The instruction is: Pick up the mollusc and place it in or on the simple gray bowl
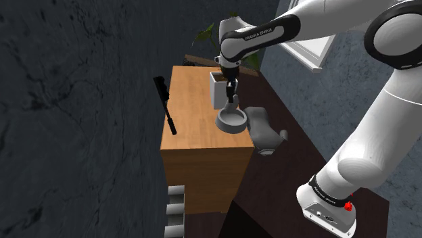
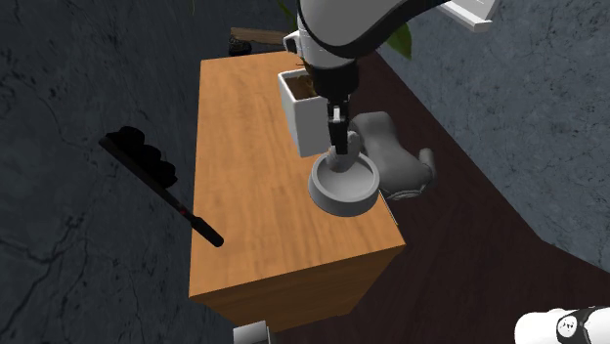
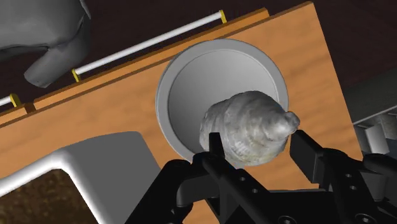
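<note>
While "FRANKA EMIKA" reads on the white arm (image 1: pixel 260 32), the black pincer (image 3: pixel 261 149) clasps the pale grey knobbly mollusc shell (image 3: pixel 248 127) between both fingers, over the round grey bowl (image 3: pixel 191 83). In the shoulder view that bowl sits by the three-o'clock edge of the wooden desk (image 1: pixel 193 128); a white square planter (image 1: pixel 216 88) stands at its twelve, bare wood spreads toward nine.

white arm (image 1: pixel 379 135), dark joints (image 1: pixel 400 13), black lettering (image 1: pixel 255 34), black tool (image 3: pixel 257 143)
</note>
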Robot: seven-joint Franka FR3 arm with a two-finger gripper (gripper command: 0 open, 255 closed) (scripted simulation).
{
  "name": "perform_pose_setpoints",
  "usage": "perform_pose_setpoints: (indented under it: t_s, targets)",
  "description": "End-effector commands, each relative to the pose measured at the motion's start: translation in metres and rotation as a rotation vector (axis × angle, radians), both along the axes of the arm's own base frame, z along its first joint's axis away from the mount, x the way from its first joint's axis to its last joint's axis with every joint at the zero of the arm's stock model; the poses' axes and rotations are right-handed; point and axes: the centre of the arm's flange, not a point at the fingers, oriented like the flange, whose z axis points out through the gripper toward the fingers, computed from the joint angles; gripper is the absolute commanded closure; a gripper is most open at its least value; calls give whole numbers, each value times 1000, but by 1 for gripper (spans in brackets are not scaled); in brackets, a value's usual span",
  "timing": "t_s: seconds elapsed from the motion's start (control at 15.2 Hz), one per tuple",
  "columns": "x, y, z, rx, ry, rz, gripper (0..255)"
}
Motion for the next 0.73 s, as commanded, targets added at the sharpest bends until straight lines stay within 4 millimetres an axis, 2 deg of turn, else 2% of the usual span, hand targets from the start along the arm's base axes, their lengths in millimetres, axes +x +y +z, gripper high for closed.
perform_pose_setpoints:
  t_s: [0.0,0.59,0.66]
  targets:
    - [-7,-11,-9,0,8,-6,255]
    - [-7,-11,-56,0,8,-6,255]
    - [19,-9,-15,-6,-193,4,255]
